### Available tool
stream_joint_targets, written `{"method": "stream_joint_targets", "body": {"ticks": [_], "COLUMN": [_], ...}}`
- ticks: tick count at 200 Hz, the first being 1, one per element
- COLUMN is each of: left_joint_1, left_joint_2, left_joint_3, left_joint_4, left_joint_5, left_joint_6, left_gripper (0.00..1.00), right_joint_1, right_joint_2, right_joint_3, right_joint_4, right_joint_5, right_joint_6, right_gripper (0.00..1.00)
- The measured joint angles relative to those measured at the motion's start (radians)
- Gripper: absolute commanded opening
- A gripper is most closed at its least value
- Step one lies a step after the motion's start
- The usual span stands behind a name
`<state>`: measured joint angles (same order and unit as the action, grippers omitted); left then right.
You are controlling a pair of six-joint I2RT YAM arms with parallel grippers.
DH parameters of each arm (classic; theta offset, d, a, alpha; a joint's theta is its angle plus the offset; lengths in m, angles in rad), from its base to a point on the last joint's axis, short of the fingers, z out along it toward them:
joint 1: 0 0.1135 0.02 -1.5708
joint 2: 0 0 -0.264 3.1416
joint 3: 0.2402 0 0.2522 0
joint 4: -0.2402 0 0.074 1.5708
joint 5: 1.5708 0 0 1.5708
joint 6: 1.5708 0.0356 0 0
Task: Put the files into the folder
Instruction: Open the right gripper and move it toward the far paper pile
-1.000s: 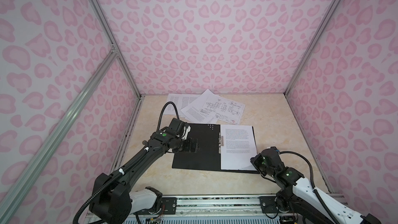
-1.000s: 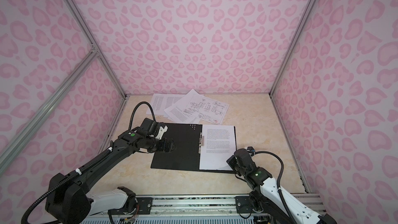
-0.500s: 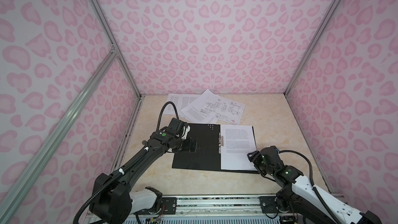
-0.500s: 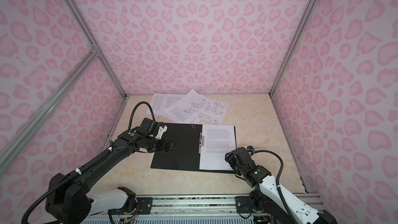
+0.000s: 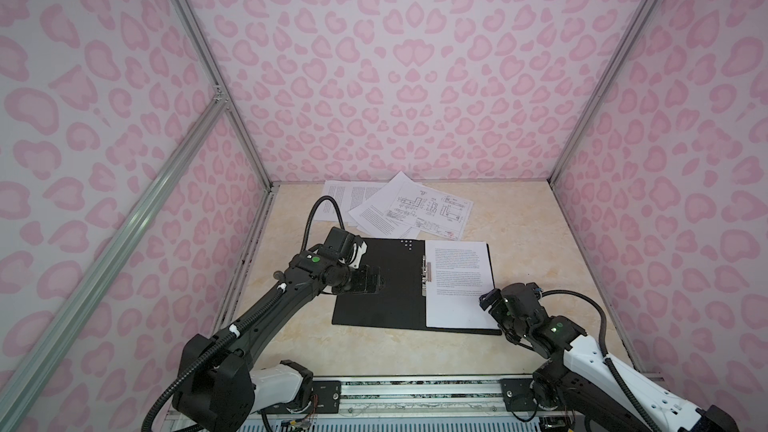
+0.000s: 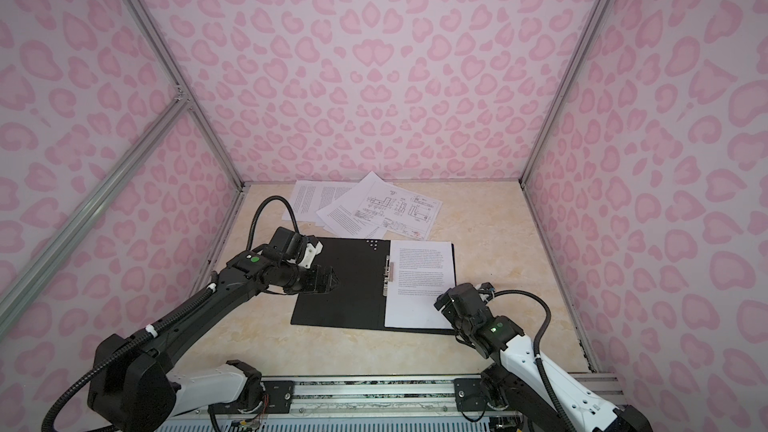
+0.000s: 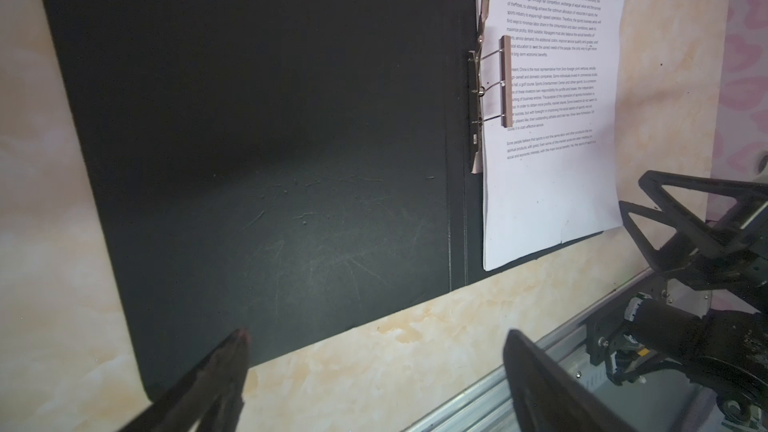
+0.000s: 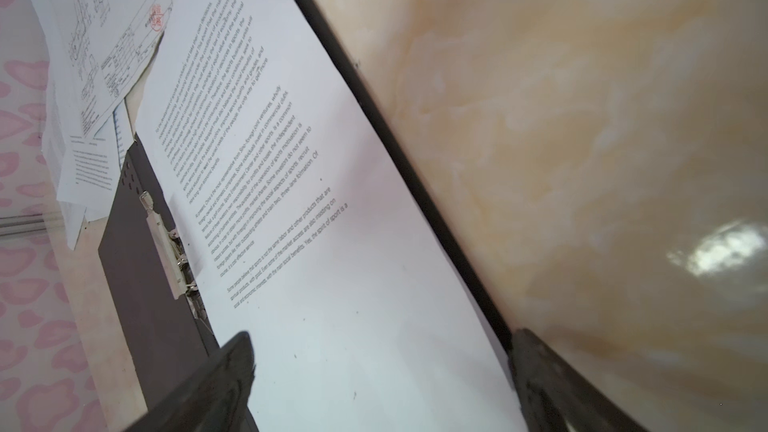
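Note:
The folder (image 5: 382, 284) (image 6: 345, 284) lies open and flat on the table, black inside up, with a metal clip (image 5: 424, 276) (image 7: 486, 81) at its spine. One printed sheet (image 5: 457, 280) (image 8: 332, 243) rests on its right half. More files (image 5: 399, 209) (image 6: 365, 209) lie loose and overlapping behind it, one with line drawings. My left gripper (image 5: 374, 280) (image 7: 376, 336) hovers open over the folder's left half, holding nothing. My right gripper (image 5: 486, 297) (image 8: 382, 336) stands open just over the sheet's near right part, its jaws wide apart either side of the paper's edge.
Pink-patterned walls (image 5: 374, 76) close in the back and both sides. A metal rail (image 5: 415, 384) runs along the front edge. Bare marble-look tabletop (image 5: 540, 243) lies right of the folder and in front of it.
My right gripper has gone from shut to wide open and shifted slightly toward the sheet. The left arm, the folder and the papers have not moved.

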<state>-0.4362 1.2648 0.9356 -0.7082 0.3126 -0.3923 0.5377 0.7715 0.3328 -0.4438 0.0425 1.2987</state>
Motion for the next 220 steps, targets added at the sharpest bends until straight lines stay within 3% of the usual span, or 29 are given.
{"method": "stream_joint_targets", "body": {"ticks": [43, 72, 94, 119, 137, 174, 220], "left_joint_1": [0.007, 0.009, 0.010, 0.010, 0.011, 0.016, 0.024], "left_joint_2": [0.000, -0.005, -0.027, -0.063, -0.088, -0.106, -0.081], "left_joint_3": [0.000, 0.000, 0.000, -0.002, -0.003, -0.004, -0.003], "left_joint_4": [0.000, 0.001, 0.007, 0.016, 0.034, 0.055, 0.060], "left_joint_5": [0.003, 0.008, 0.021, 0.030, 0.040, 0.058, 0.100], "left_joint_6": [0.000, 0.000, 0.000, 0.000, 0.000, -0.001, 0.004], "left_gripper": [0.96, 0.96, 0.96, 0.96, 0.96, 0.96, 0.96], "right_joint_1": [-0.001, -0.011, -0.117, -0.339, -0.446, -0.466, -0.471], "right_joint_2": [0.020, 0.024, 0.021, 0.068, 0.242, 0.665, 1.099], "right_joint_3": [0.058, 0.142, 0.174, 0.206, 0.315, 0.615, 0.956], "right_joint_4": [-0.085, -0.076, -0.009, 0.142, 0.223, 0.279, 0.258], "right_joint_5": [0.062, 0.146, 0.156, -0.013, -0.185, -0.435, -0.531], "right_joint_6": [-0.024, -0.165, -0.309, -0.452, -0.517, -0.654, -0.747], "right_gripper": [0.97, 0.98, 0.97, 0.91, 0.88, 0.78, 0.74]}}
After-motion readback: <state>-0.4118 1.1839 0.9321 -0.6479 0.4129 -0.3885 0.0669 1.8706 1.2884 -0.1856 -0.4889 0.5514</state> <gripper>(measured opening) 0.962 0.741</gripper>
